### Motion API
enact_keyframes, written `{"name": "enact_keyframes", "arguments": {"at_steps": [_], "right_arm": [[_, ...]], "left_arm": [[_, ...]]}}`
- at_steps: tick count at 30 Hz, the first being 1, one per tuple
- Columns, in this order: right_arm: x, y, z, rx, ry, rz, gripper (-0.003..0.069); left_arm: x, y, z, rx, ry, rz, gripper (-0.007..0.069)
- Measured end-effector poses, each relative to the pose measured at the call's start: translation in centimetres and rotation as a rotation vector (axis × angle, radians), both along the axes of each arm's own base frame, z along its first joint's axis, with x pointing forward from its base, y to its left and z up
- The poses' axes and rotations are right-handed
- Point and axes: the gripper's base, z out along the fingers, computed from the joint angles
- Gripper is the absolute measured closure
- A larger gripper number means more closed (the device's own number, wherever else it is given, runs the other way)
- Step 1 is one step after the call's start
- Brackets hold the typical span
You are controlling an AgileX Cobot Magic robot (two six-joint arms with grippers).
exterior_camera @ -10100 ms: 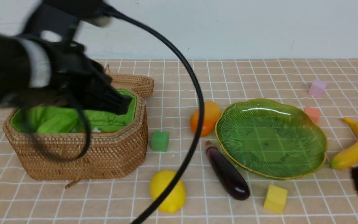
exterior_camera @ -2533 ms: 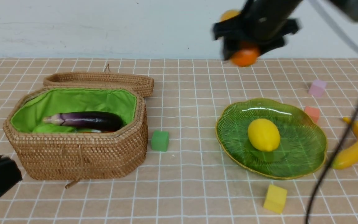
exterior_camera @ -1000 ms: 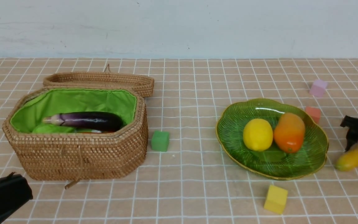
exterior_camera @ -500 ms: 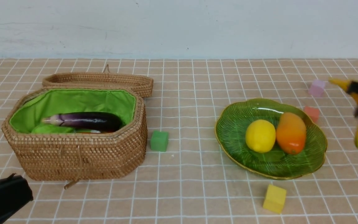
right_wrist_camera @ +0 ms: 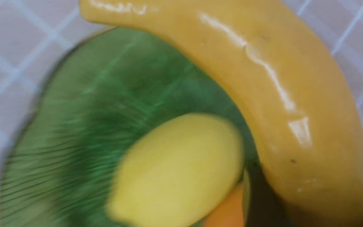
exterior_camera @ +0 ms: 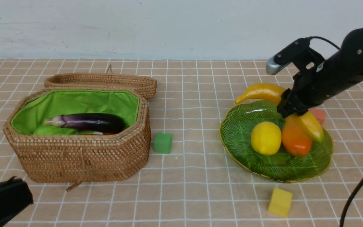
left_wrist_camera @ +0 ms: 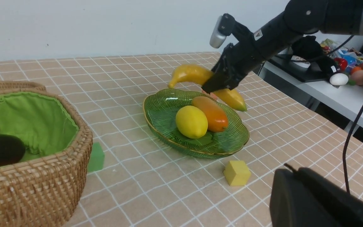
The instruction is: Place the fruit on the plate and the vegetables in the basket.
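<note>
My right gripper [exterior_camera: 290,108] is shut on the curved yellow banana [exterior_camera: 260,91], holding it by its middle over the far right part of the green glass plate [exterior_camera: 232,126]. The banana's lower end hangs just over the orange mango-like fruit [exterior_camera: 295,140]. That fruit lies on the plate beside the yellow lemon [exterior_camera: 265,138]. In the right wrist view the banana [right_wrist_camera: 279,94] fills the jaws, with the lemon [right_wrist_camera: 175,167] and plate [right_wrist_camera: 90,110] below. The wicker basket [exterior_camera: 83,157] holds the purple eggplant [exterior_camera: 87,122] on a light-green gourd [exterior_camera: 52,130]. My left gripper [exterior_camera: 27,195] rests shut and empty at the near left corner.
A green cube [exterior_camera: 162,142] sits between basket and plate. A yellow cube [exterior_camera: 279,201] lies in front of the plate, and a pink-red cube [exterior_camera: 319,115] shows behind my right arm. The basket's lid [exterior_camera: 106,82] lies open at the back. A black cable [exterior_camera: 358,189] hangs at the right.
My right gripper has lifted the banana from the table right of the plate and carried it left, to above the plate's far side. My left arm has moved from over the basket to the near left corner.
</note>
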Motion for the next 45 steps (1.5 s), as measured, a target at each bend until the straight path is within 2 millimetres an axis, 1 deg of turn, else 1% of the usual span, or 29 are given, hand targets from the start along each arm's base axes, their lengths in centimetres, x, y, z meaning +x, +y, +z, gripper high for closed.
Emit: {"name": "enact_keyframes", "arguments": {"at_steps": [1, 2, 3, 4, 5, 6, 7, 10, 15, 16, 18, 20, 23, 25, 26, 30, 31, 32, 33, 34, 36, 37, 38, 39, 40, 41, 42, 44, 45], "right_arm": [[0.4, -0.2, -0.1, -0.038, -0.040, 0.011, 0.0337], [0.5, -0.2, -0.2, -0.052, -0.046, 0.015, 0.0337], [1.1, -0.4, -0.7, -0.099, -0.078, 0.032, 0.0337], [1.1, -0.4, -0.8, -0.105, -0.082, 0.034, 0.0337], [1.7, -0.5, -1.6, -0.148, -0.099, 0.053, 0.0337], [1.7, -0.5, -1.7, -0.153, -0.099, 0.055, 0.0337], [2.1, -0.6, -2.5, -0.183, -0.100, 0.067, 0.0337], [2.5, -0.7, -3.8, -0.197, -0.079, 0.059, 0.0337], [2.7, -0.7, -4.1, -0.196, -0.085, 0.053, 0.0328], [2.7, -0.7, -4.0, -0.196, -0.087, 0.053, 0.0308], [2.7, -0.7, -4.0, -0.196, -0.086, 0.053, 0.0218], [2.7, -0.7, -4.0, -0.196, -0.085, 0.053, 0.0148], [2.7, -0.7, -4.0, -0.196, -0.086, 0.053, 0.0061], [2.7, -0.7, -4.0, -0.197, -0.086, 0.053, 0.0042], [2.7, -0.7, -4.0, -0.197, -0.086, 0.053, 0.0044], [2.7, -0.7, -3.9, -0.196, -0.093, 0.053, 0.0097], [2.7, -0.7, -3.9, -0.196, -0.093, 0.053, 0.0102], [2.6, -0.7, -3.7, -0.191, -0.093, 0.047, 0.0135], [2.5, -0.6, -3.5, -0.186, -0.087, 0.042, 0.0153], [2.2, -0.5, -3.0, -0.171, -0.080, 0.027, 0.0176], [1.1, -0.3, -1.1, -0.115, -0.061, -0.029, 0.0226], [0.8, -0.3, -0.6, -0.095, -0.054, -0.048, 0.0239], [-0.5, -0.2, 1.4, -0.022, -0.032, -0.120, 0.0306], [-1.7, -0.2, 3.1, 0.034, -0.015, -0.173, 0.0359], [-2.8, -0.4, 4.4, 0.079, -0.002, -0.219, 0.0407], [-4.4, -0.5, 5.9, 0.121, 0.010, -0.256, 0.0470], [-5.9, -0.7, 6.9, 0.143, 0.027, -0.278, 0.0521], [-9.8, -1.2, 8.6, 0.209, 0.059, -0.318, 0.0629], [-12.0, -1.4, 9.1, 0.244, 0.076, -0.336, 0.0655]], "left_arm": [[0.0, 0.0, 0.0, 0.000, 0.000, 0.000, 0.0617], [0.0, 0.0, 0.0, 0.001, 0.001, 0.000, 0.0617], [0.0, 0.0, 0.0, 0.001, 0.001, 0.000, 0.0615], [0.0, 0.0, 0.0, 0.001, 0.001, 0.000, 0.0615], [0.0, 0.0, 0.0, 0.001, 0.001, 0.000, 0.0613], [0.0, 0.0, 0.0, 0.001, 0.001, 0.000, 0.0612], [0.0, 0.0, 0.0, 0.001, 0.001, 0.000, 0.0609], [0.0, 0.0, 0.0, 0.001, 0.001, 0.000, 0.0606], [0.0, 0.0, 0.0, 0.001, 0.001, 0.000, 0.0606], [0.0, 0.0, 0.0, 0.001, 0.001, 0.000, 0.0606], [0.0, 0.0, 0.0, 0.001, 0.002, 0.000, 0.0603], [0.0, 0.0, 0.0, 0.001, 0.002, 0.000, 0.0603], [0.0, 0.0, 0.0, 0.001, 0.002, 0.000, 0.0603], [0.0, 0.0, 0.0, 0.000, 0.003, 0.000, 0.0603], [0.0, 0.0, 0.0, 0.000, 0.004, 0.000, 0.0603], [0.0, 0.0, 0.0, 0.000, 0.004, 0.000, 0.0603], [0.0, 0.0, 0.0, 0.000, 0.004, 0.000, 0.0603], [0.0, 0.0, 0.0, 0.000, 0.004, 0.000, 0.0603], [0.0, 0.0, 0.0, 0.000, 0.004, 0.000, 0.0603], [0.0, 0.0, 0.0, 0.000, 0.004, 0.000, 0.0603], [0.0, 0.0, 0.0, 0.002, 0.001, 0.001, 0.0603], [0.0, 0.0, 0.0, 0.004, -0.002, 0.002, 0.0603], [0.0, 0.0, 0.0, 0.009, -0.008, 0.004, 0.0603], [0.0, 0.0, 0.0, 0.008, -0.013, 0.004, 0.0603], [0.0, 0.0, 0.1, 0.000, -0.022, 0.001, 0.0603], [0.0, 0.0, 0.3, -0.010, -0.037, -0.001, 0.0603], [-0.2, 0.2, 0.5, -0.024, -0.060, -0.005, 0.0603], [-0.6, 0.6, 0.7, -0.054, -0.113, -0.010, 0.0603], [-0.9, 0.9, 0.6, -0.071, -0.139, -0.012, 0.0603]]}}
